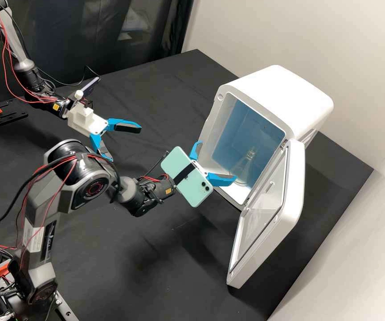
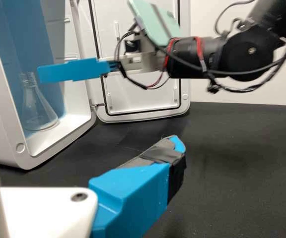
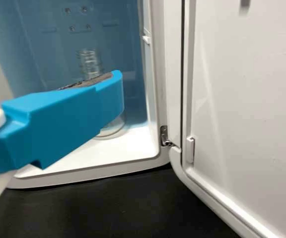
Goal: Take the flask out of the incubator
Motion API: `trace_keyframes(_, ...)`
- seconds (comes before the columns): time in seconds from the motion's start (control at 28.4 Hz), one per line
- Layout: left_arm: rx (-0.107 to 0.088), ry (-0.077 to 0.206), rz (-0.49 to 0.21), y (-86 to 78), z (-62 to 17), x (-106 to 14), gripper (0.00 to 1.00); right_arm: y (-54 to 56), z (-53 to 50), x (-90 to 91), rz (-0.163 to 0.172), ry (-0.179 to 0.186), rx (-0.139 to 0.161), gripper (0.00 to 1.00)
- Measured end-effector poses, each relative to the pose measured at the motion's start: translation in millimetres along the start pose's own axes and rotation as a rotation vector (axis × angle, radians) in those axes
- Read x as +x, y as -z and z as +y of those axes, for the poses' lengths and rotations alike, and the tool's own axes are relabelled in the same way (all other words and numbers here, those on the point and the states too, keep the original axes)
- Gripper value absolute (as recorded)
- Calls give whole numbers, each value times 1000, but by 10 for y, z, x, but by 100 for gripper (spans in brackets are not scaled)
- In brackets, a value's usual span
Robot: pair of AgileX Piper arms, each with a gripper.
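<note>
Right hand (image 1: 208, 165) spread wide at the incubator (image 1: 290, 100) mouth; flask (image 1: 247, 164) stands upright deep inside, untouched. Its door (image 1: 286, 200) is swung clear along the tabletop (image 1: 157, 89) right edge; left hand (image 1: 114, 138), also wide, hangs well back.

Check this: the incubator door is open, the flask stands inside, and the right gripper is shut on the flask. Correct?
No: the right gripper is open at the mouth of the incubator, not shut on the flask; the high view shows it.

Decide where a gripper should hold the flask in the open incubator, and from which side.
Probably the narrow neck of the flask, approached level through the incubator's open front, where the right gripper hovers open. It stands upright; the conical body widens below.
</note>
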Motion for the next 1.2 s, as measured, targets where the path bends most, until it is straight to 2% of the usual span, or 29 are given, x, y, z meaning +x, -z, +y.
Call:
trace_keyframes(0.18,0,0,0,0,0,0,100,-57,-43,156,-33,-3,-33,100)
trace_keyframes(0.28,1,1,-5,-12,-2,2,100,-77,-86,261,-59,-11,-38,100)
trace_keyframes(0.56,1,1,-5,-12,-2,2,100,18,-218,534,-73,-6,-61,100)
trace_keyframes(0.67,1,1,-5,-12,-2,2,100,32,-253,663,-97,-6,-69,100)
trace_keyframes(0.88,1,4,-11,-31,-10,1,100,76,-313,873,-102,6,-104,100)
trace_keyframes(1.09,2,5,-17,-49,-13,3,100,88,-356,1045,-110,27,-93,100)
trace_keyframes(1.2,2,6,-23,-66,-17,5,100,80,-381,1127,-110,30,-100,100)
